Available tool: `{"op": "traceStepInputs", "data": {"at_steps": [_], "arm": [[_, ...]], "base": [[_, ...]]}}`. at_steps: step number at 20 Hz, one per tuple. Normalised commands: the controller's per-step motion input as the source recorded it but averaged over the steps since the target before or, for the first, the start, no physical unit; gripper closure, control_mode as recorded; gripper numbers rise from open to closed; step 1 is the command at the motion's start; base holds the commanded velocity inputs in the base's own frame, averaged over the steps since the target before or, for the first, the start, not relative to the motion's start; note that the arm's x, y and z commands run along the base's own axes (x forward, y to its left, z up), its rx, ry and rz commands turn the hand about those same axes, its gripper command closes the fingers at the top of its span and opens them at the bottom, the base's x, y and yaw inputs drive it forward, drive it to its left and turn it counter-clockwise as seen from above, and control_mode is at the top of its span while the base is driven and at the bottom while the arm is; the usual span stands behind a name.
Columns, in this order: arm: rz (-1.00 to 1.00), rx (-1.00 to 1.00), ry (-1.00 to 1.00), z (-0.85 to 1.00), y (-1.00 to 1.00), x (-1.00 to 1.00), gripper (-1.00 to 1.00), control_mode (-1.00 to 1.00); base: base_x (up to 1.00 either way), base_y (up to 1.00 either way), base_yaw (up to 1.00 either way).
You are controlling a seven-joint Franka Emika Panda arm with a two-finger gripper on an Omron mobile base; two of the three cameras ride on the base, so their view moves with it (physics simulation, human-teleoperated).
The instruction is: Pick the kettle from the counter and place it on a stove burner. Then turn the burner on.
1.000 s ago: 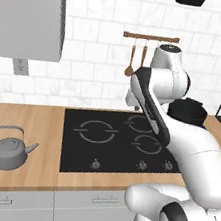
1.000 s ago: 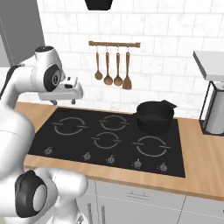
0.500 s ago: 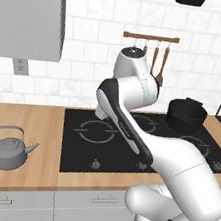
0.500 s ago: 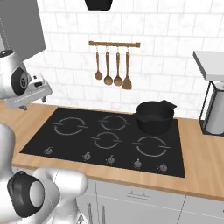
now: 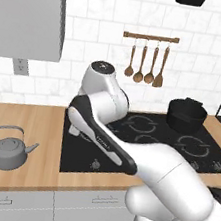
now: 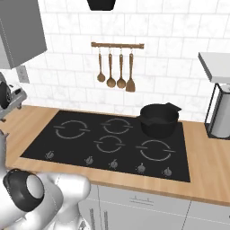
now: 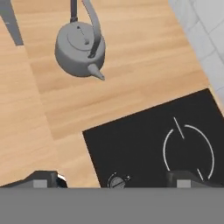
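The small grey kettle (image 5: 10, 147) stands upright on the wooden counter (image 5: 35, 121), left of the stove, spout pointing toward the cooktop. In the hand view the kettle (image 7: 81, 48) lies near the top, with its wire handle arched over the lid. My gripper (image 7: 113, 179) is open with nothing between its fingers. It hovers above the stove's front left corner, well short of the kettle. The black stove (image 5: 143, 138) shows a ring burner (image 7: 188, 151) and a knob (image 7: 117, 183) just ahead of the fingertips. My arm (image 5: 99, 131) bends low over the stove's left edge.
A black pot (image 5: 187, 114) occupies the back right burner (image 6: 157, 120). Wooden utensils (image 6: 117, 67) hang on a wall rail. A row of knobs (image 6: 112, 164) runs along the stove's front. A grey wall cabinet (image 5: 29, 13) hangs above the kettle. An appliance (image 6: 220, 117) stands far right.
My arm has swung left across the stove, from beside the pot to the stove's left edge, nearer the kettle. The kettle and pot have not moved.
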Motion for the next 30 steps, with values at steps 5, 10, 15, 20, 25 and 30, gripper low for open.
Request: {"op": "traceStepInputs", "data": {"at_steps": [5, 10, 15, 20, 25, 30], "arm": [[0.3, -0.01, -0.01, -0.24, 1.0, 0.01, -1.0, -1.0], [0.21, -0.08, 0.04, -0.01, 1.0, 0.09, -1.0, -1.0], [0.15, -0.2, 0.19, 0.0, 1.0, 0.42, -1.0, -1.0], [0.0, -0.18, 0.13, -0.03, 0.68, 0.48, -1.0, -1.0], [0.0, -0.01, 0.0, -0.24, 0.18, 0.1, -1.0, -1.0], [0.0, 0.0, 0.0, -0.4, 0.26, 0.14, -1.0, -1.0]], "base": [[0.0, 0.0, 0.0], [0.0, 0.0, 0.0], [0.0, 0.0, 0.0], [0.0, 0.0, 0.0], [0.0, 0.0, 0.0], [0.0, 0.0, 0.0]]}}
